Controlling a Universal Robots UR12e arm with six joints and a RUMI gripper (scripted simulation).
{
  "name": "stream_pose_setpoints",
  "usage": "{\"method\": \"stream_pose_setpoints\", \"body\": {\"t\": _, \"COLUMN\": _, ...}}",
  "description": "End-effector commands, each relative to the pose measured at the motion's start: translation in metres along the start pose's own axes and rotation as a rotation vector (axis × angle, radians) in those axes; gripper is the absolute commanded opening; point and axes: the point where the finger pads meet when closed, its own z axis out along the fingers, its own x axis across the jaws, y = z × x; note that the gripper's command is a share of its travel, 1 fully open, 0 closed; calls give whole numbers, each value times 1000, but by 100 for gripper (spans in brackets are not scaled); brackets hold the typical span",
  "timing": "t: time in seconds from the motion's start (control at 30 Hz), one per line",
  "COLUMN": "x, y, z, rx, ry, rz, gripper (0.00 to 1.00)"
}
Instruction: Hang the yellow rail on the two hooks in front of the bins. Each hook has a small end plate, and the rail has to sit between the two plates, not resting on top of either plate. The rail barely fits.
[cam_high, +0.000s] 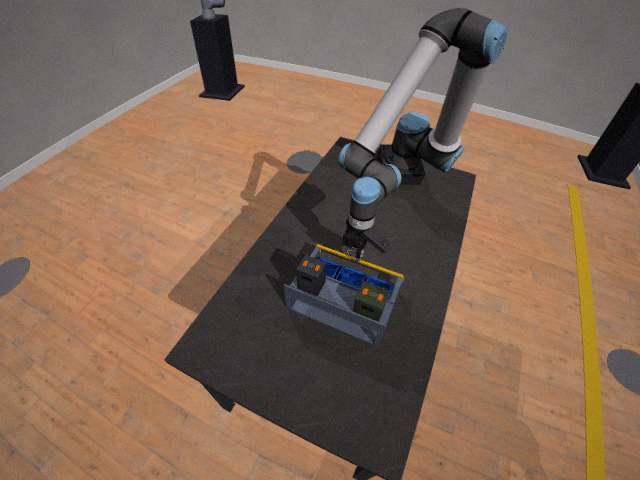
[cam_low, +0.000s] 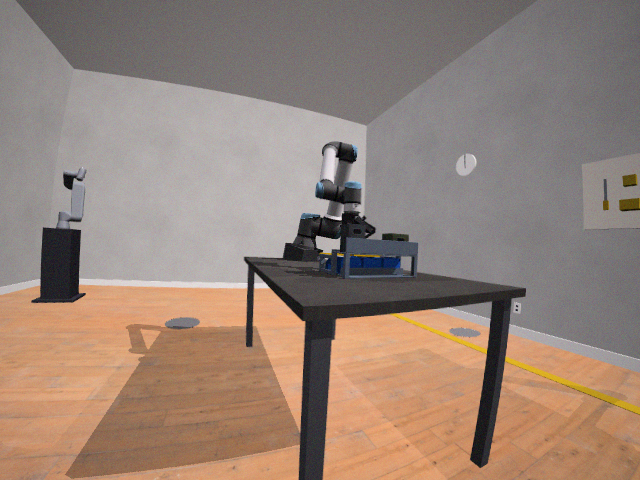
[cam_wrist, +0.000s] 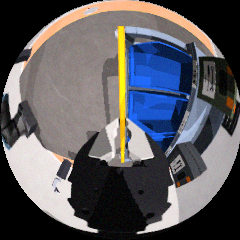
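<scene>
The yellow rail (cam_high: 330, 250) (cam_wrist: 121, 85) is a thin straight bar held level along the arm-side edge of the grey rack (cam_high: 330, 311) (cam_low: 379, 245), beside the blue bins (cam_high: 350, 276) (cam_wrist: 157, 95) (cam_low: 361, 262). My gripper (cam_high: 354, 252) (cam_wrist: 122, 118) (cam_low: 354, 227) is shut on the rail near its middle and points down. In the wrist view the rail runs straight away from the fingers, alongside the bins. The hooks and their end plates are too small to make out.
The rack stands on a dark table (cam_high: 289, 372) (cam_low: 361, 299). A dark box (cam_high: 310, 274) (cam_wrist: 186, 165) and an olive box (cam_high: 370, 302) (cam_wrist: 215, 82) with orange marks sit on the rack. Black pedestals (cam_high: 216, 51) stand by the walls.
</scene>
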Motion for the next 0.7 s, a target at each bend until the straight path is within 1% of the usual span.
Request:
{"method": "stream_pose_setpoints", "body": {"t": 0.0, "x": 0, "y": -2, "z": 1, "rx": -1, "ry": 1, "rz": -2, "gripper": 0}}
{"method": "stream_pose_setpoints", "body": {"t": 0.67, "x": 0, "y": -2, "z": 3, "rx": -1, "ry": 1, "rz": -2, "gripper": 0}}
